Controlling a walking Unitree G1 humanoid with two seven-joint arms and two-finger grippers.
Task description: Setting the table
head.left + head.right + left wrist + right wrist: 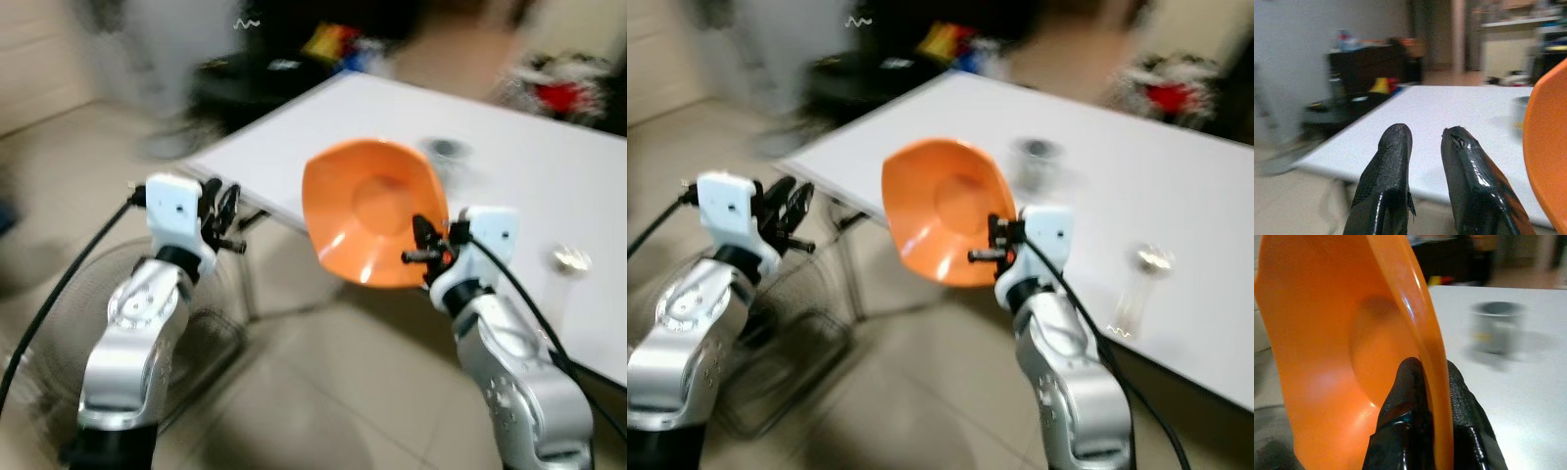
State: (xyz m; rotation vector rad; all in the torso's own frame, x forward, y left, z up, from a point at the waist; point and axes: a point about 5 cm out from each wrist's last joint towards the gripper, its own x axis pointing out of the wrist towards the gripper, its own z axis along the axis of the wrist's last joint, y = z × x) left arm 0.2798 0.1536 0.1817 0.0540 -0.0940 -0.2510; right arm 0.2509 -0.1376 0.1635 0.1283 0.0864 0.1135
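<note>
An orange bowl [372, 211] stands on edge in the air, its hollow side facing me, just before the near edge of the white table [509, 196]. My right gripper [428, 250] is shut on the orange bowl's rim [1432, 382], one finger on each side. My left gripper [227, 217] is raised to the left of the table's corner, its two black fingers [1386, 186] a small gap apart with nothing between them. A grey cup [1496, 325] stands on the table beyond the bowl. A spoon lies on the table to the right.
The picture is blurred by motion. A round wire object [211, 338] sits on the tiled floor below the left arm. A dark low table [1347, 105] and coloured clutter [333, 44] stand beyond the table's far side.
</note>
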